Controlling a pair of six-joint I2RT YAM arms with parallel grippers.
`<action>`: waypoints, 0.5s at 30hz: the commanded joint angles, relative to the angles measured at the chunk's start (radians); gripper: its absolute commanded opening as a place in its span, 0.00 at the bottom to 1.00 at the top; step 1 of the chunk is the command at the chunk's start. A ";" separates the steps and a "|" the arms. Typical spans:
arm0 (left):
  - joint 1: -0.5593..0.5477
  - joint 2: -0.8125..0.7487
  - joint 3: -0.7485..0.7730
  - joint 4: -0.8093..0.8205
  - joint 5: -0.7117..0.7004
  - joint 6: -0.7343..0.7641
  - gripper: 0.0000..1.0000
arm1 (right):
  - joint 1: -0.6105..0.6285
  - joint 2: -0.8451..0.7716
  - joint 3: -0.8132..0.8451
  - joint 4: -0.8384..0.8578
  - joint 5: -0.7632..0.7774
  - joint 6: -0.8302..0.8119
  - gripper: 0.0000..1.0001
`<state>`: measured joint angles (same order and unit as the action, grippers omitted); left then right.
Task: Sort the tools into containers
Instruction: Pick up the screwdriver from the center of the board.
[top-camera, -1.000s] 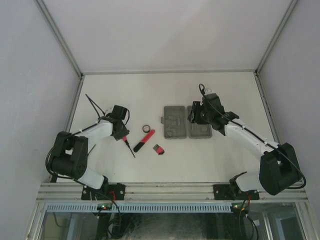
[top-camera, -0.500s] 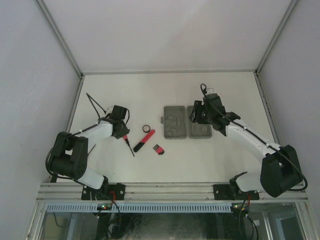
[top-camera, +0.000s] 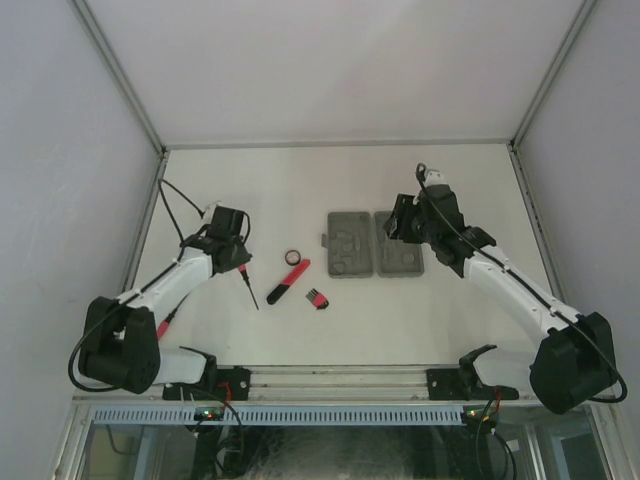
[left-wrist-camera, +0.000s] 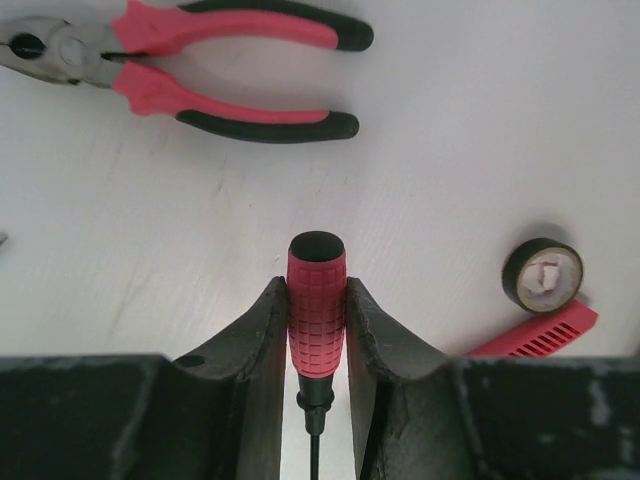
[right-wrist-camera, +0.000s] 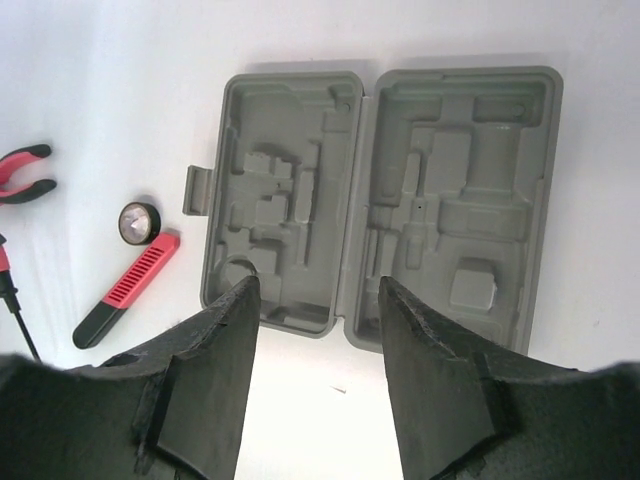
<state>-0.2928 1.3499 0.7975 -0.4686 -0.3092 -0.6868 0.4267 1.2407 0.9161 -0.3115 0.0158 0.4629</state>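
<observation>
Counter (top-camera: 330, 190): white, walled on three sides; the open grey case (top-camera: 375, 245) lies right of centre, its recesses all bare.
Screwdriver (left-wrist-camera: 316, 300): red handle clamped between the left fingers (left-wrist-camera: 262, 335), left of the case.
Change: those fingers have narrowed onto the handle and the arm has stretched out, shifting the screwdriver slightly.
Right fingers (right-wrist-camera: 215, 350): wide, empty, above the case.
Meaning: first tool looks secured; the carry to the case remains.

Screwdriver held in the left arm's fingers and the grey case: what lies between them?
Top view: a small black ring, a long red-black tool and a hex key set lie between screwdriver and case.
</observation>
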 joint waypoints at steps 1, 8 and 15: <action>-0.006 -0.098 0.095 -0.037 -0.052 0.078 0.00 | -0.023 -0.057 0.014 0.025 -0.043 -0.027 0.51; -0.013 -0.187 0.164 -0.045 -0.005 0.145 0.00 | -0.064 -0.098 0.012 0.071 -0.171 -0.033 0.57; -0.056 -0.217 0.240 -0.010 0.115 0.199 0.00 | -0.069 -0.107 0.008 0.150 -0.321 -0.036 0.61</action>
<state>-0.3214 1.1667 0.9585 -0.5205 -0.2855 -0.5449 0.3550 1.1591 0.9161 -0.2646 -0.1841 0.4488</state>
